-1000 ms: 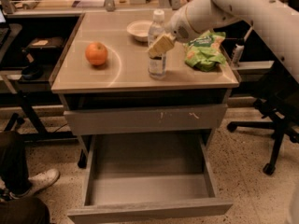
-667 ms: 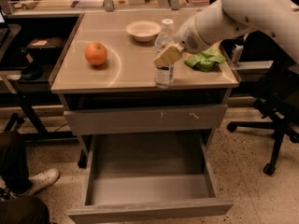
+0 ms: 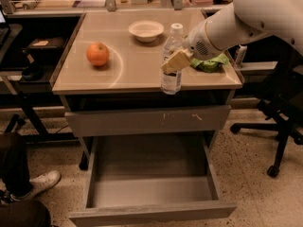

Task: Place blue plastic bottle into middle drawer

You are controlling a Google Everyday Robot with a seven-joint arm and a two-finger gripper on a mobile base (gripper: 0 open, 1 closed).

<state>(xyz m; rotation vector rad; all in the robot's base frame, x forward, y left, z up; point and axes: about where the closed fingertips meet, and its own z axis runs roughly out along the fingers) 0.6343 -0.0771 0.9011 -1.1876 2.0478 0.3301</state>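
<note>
The blue plastic bottle (image 3: 171, 79) has shifted to the front edge of the tabletop (image 3: 132, 67), near frame centre, its base past the rim. The gripper (image 3: 176, 60) grasps its middle. Low in frame, the middle drawer (image 3: 151, 213) stands open.

Speckled terrazzo floor (image 3: 255, 174). Tan worktop (image 3: 137, 65) on grey drawer cabinet (image 3: 142, 122). Black office chair (image 3: 282, 126) at right, dark desk (image 3: 14, 34) at left. 1 white shoe (image 3: 40, 181) on floor, lower left. Warm, dim light. Tool (image 3: 173, 62) grips blue plastic bottle (image 3: 170, 82) over worktop's front edge.
</note>
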